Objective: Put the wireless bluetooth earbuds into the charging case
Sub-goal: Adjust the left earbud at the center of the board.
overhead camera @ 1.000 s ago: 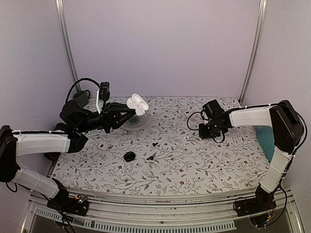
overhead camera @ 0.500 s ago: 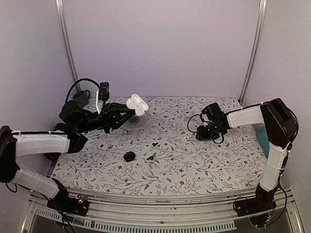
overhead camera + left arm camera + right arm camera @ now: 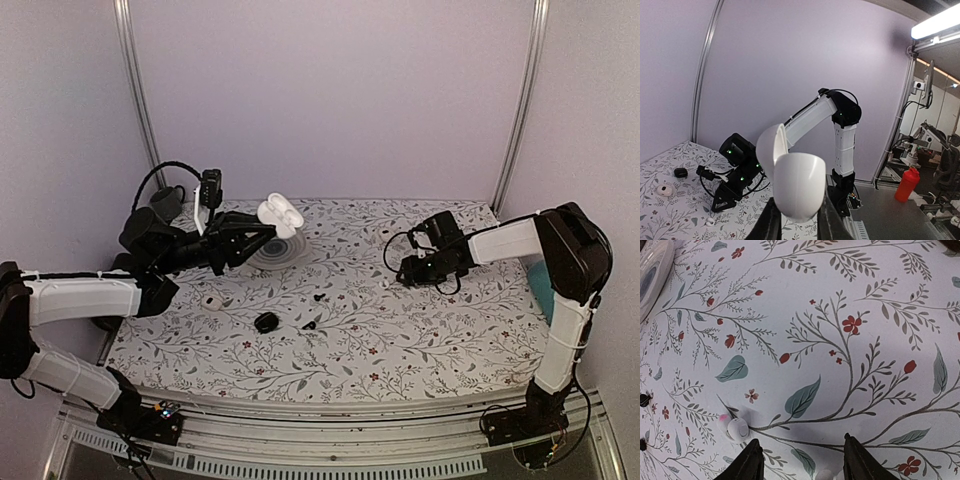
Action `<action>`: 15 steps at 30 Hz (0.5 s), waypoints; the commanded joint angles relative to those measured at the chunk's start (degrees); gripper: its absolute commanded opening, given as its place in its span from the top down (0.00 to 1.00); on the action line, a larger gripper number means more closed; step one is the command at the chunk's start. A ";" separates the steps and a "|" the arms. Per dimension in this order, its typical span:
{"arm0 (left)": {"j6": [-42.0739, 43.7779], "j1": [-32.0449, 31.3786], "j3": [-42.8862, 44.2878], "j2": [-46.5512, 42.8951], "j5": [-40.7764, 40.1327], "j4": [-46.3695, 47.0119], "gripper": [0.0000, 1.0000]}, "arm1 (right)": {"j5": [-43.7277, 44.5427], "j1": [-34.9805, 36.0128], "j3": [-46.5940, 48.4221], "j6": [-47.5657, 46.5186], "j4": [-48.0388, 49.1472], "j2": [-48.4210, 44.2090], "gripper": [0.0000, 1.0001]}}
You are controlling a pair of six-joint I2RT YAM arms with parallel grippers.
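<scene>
Pickup stage: the right gripper (image 3: 801,440), jaws parted and apparently empty, hovers beside a tiny glossy white plastic earbud (image 3: 737,429) on the floral tablecloth (image 3: 880,300). The left gripper (image 3: 799,218) clamps the open white egg-shaped charging case (image 3: 796,186). Next: shift over and pinch it.

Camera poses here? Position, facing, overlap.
Top external: above, behind bases, looking down on floral-print table; left arm, right arm show.
Left wrist: faces across table at right arm; left claw shut on open glossy white plastic charging case.
Right wrist: looks down at table; open right claw, tiny glossy white earbud.
Shared: that case, top and left wrist.
</scene>
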 commanded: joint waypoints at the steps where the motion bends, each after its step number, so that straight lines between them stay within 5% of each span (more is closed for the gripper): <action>1: 0.10 0.90 -0.30 -0.51 0.43 0.73 1.00 | -0.86 -0.22 -1.11 -0.29 -0.34 0.96 0.45; 15: -0.76 0.84 0.72 0.96 -0.46 -0.08 1.00 | -0.89 -0.19 -3.64 1.23 -5.93 -2.33 0.46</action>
